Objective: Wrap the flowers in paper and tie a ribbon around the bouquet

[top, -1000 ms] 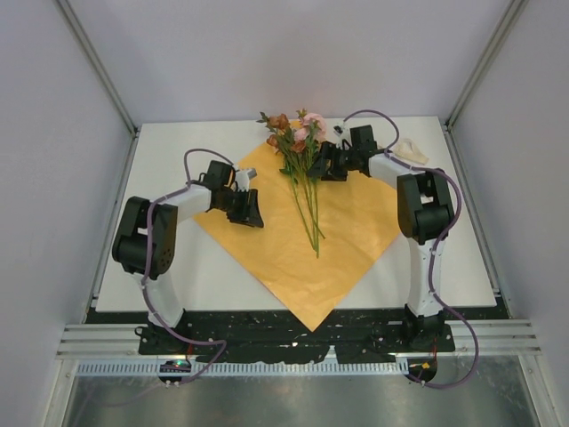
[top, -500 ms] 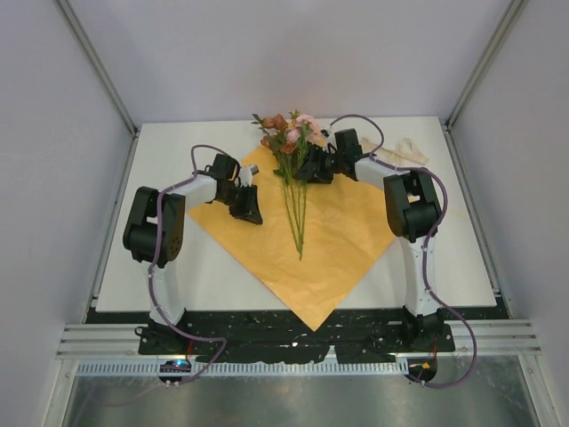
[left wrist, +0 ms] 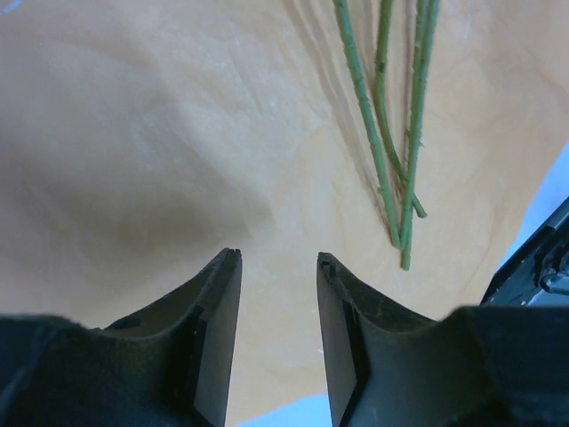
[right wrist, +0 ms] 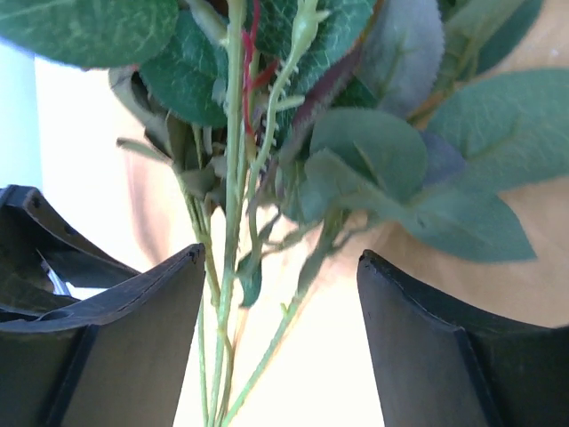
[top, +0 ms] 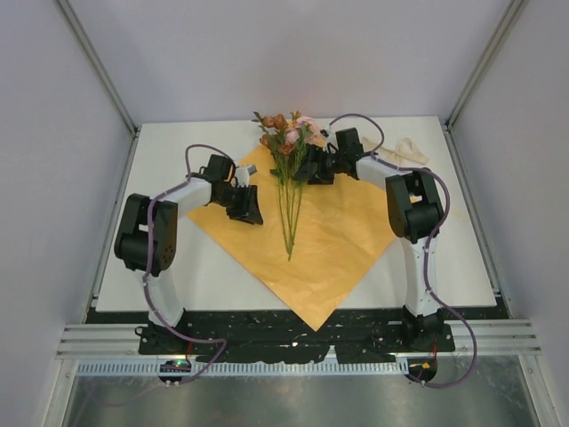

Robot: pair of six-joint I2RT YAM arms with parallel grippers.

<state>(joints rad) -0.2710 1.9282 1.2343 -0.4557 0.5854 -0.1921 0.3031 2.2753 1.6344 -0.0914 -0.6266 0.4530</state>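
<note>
The table (top: pixel 178 267) carries everything, and the task looks barely begun. The paper (top: pixel 329 249) lies flat and unfolded as a diamond beneath both grippers, with no fold or cone formed. The flowers (top: pixel 289 191) rest on it, stems along its middle line and blooms past its far corner; they lie just to the right of the left gripper (top: pixel 249 212) and pass between the jaws of the right gripper (top: pixel 311 169).

In the wrist views, the left gripper (left wrist: pixel 278 258) hovers over bare paper with a narrow empty gap between its jaws. The right gripper (right wrist: pixel 280 258) is spread wide, straddling the leafy stems without pinching them.

The ribbon (top: pixel 404 149) sits bunched on the table beyond and right of the right gripper, untouched. Placing the flowers looks nearly settled; wrapping and tying remain.
</note>
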